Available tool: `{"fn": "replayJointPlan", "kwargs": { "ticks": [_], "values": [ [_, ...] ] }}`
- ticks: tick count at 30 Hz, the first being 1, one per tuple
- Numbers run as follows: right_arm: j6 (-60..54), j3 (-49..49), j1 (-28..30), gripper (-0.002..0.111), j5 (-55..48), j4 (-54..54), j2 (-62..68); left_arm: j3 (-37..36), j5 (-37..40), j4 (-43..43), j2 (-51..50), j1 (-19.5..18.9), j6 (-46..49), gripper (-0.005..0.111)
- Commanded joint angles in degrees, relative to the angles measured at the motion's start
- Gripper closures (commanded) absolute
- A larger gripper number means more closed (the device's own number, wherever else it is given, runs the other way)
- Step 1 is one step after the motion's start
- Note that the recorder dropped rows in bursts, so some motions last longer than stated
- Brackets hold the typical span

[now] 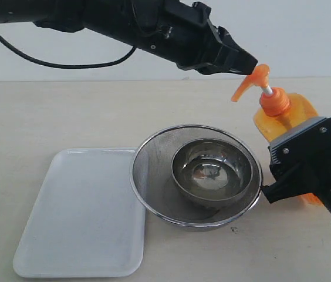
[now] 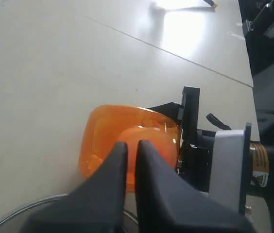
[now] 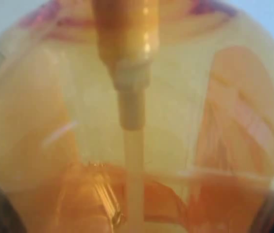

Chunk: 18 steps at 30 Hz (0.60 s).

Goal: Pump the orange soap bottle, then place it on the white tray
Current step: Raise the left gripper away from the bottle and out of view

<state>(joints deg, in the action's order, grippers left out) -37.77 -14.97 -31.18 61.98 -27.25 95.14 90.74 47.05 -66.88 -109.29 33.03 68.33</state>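
Lying closest at the lower left, the white tray [image 1: 77, 223] is resting flat on the pale tabletop [image 1: 48, 117], a smooth, glossy plastic rectangle with rounded corners and a low rim. Just beside its right edge, and seeming to be touching it, a round strainer [image 1: 148, 170] of fine steel mesh with a polished rim is sitting upright, and a shiny steel bowl [image 1: 212, 173] is nesting inside it. Above the bowl the left gripper [image 1: 245, 63] is reaching in from the upper left, matte black and tapered, its jaws pressed together with nothing between them and its tip meeting the top of the pump head [image 1: 253, 79]. That pump head is crowning the orange soap bottle [image 1: 289, 114], which is standing at the right of the strainer, off the tray. Its translucent orange plastic body is flat-sided and is showing liquid and a pale dip tube [image 3: 132, 160] inside. Its long axis is running near vertical with the top leaning leftward, the white stem is showing below the head, and the curved spout is pointing left and down toward the bowl. At the far right the right gripper [image 1: 291, 167], black with a grey plate, is clamping the bottle's body between its widely spread jaws, and whether the base is touching the table is hidden
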Motion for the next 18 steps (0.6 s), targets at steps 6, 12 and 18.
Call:
{"fn": "replayJointPlan", "kwargs": {
  "ticks": [6,12,18],
  "values": [
    [4.5,-0.3,-0.4,0.108,0.9,-1.0,-0.4,-5.7,-3.7,5.1,11.6,-3.3,-2.9,0.102],
    [8.0,-0.3,-0.4,0.108,0.9,-2.9,-0.4,-16.7,-12.9,4.6,23.4,-5.7,-0.6,0.102],
    [13.6,-0.3,-0.4,0.108,0.9,-4.2,-0.4,-32.6,-26.2,-4.4,39.7,-6.8,2.8,0.102]
  ]
}}
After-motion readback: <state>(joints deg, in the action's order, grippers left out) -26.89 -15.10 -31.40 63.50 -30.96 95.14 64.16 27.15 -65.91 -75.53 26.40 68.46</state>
